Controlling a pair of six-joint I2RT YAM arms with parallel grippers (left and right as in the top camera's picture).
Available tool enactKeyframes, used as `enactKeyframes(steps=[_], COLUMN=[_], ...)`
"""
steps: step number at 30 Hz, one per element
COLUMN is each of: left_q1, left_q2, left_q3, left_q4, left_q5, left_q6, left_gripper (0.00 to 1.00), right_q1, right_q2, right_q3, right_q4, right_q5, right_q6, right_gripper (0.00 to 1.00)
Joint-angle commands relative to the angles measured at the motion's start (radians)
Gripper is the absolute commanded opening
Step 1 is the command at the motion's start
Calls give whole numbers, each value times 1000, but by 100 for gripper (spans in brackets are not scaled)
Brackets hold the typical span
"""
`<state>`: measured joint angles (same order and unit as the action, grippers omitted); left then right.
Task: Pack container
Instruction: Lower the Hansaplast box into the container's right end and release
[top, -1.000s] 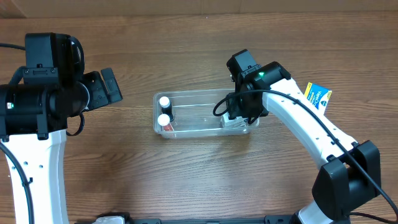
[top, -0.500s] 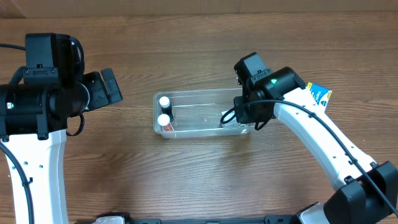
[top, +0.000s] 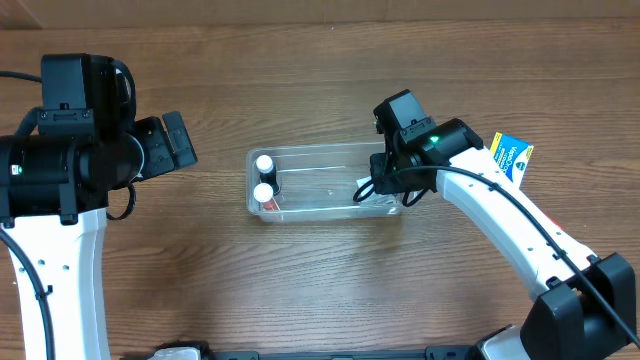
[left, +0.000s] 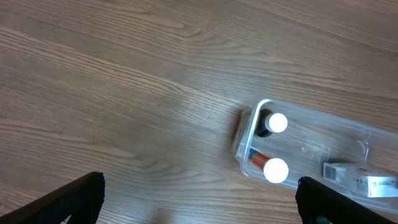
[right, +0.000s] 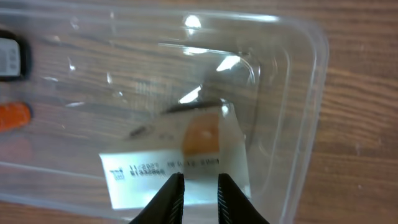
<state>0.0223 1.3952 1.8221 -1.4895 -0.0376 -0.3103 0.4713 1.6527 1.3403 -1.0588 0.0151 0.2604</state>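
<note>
while the left gripper (left: 199, 198) hangs wide open near the table's left edge, the nearer right gripper (right: 200, 190), jaws narrow and grip unclear, hovers directly over the white box (right: 155, 168) at the right end of the container (top: 320, 150), lying mid-table, long axis left-to-right.

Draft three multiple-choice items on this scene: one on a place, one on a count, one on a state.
1. Where do the white-capped bottles stand?
A) in the container, at its end nearer the left arm
B) on the table outside it
C) in the right gripper

2. How many white caps show in the container?
A) one
B) two
C) four

3. How is the left gripper?
A) shut on a bottle
B) shut on the container
C) open, empty

Answers: 1 A, the overhead view shows them inside that end; 2 B, two caps sit side by side; 3 C, its fingers stand wide apart, nothing between.
</note>
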Motion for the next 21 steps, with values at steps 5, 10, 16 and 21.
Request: enactKeyframes(steps=[5,10,16,21], left_q1=[6,6,6,6], left_q2=[7,7,7,7], left_q3=[4,4,4,4], left_q4=[2,2,2,2], left_q5=[5,5,5,5], left_q6=[19,19,19,19], left_gripper=[100,100,100,100], right_q1=[-1,-1,-1,-1], right_q2=[-6,-5,70,104], right_q3=[1,0,0,0], right_q4=[-103,-98,-60,103], right_q5=[10,10,10,50], right_q6=[21,20,20,21], right_gripper=[20,20,20,22])
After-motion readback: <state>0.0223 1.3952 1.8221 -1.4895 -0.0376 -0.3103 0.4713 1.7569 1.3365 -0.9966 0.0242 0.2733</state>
